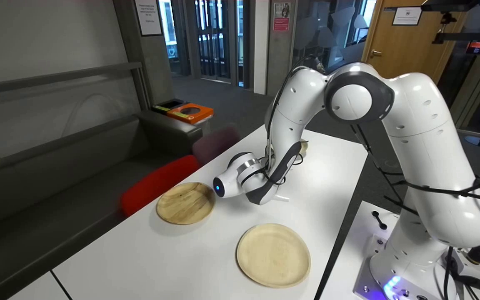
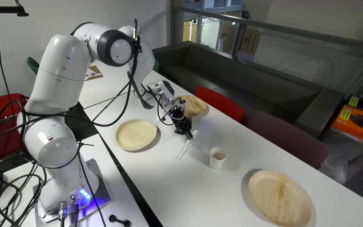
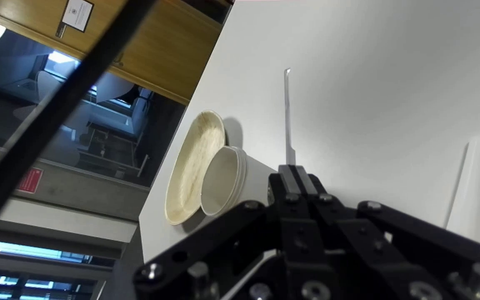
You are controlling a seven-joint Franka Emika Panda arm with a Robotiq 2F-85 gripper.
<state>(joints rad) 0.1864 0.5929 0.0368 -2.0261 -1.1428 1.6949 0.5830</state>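
Observation:
My gripper (image 3: 298,167) is shut, with a thin gap between its fingertips. A thin white plastic utensil (image 3: 288,121) comes out from between the tips. In an exterior view the gripper (image 2: 189,136) is low over the white table. A spoon-like bowl (image 2: 195,133) shows on one side of the tips and thin white handles (image 2: 183,152) on the other; I cannot tell how many pieces there are. A white cup (image 2: 216,158) stands close by; in the wrist view several rims show on the cup (image 3: 223,181). A white bar-like piece (image 3: 475,187) lies right of the gripper.
Wooden plates lie about the table: one beside the wrist (image 1: 186,203), a round pale one nearer the base (image 1: 273,255), and one past the cup (image 2: 280,198), also in the wrist view (image 3: 196,166). Red (image 1: 156,183) and maroon (image 2: 287,138) chairs and a dark sofa line the far edge.

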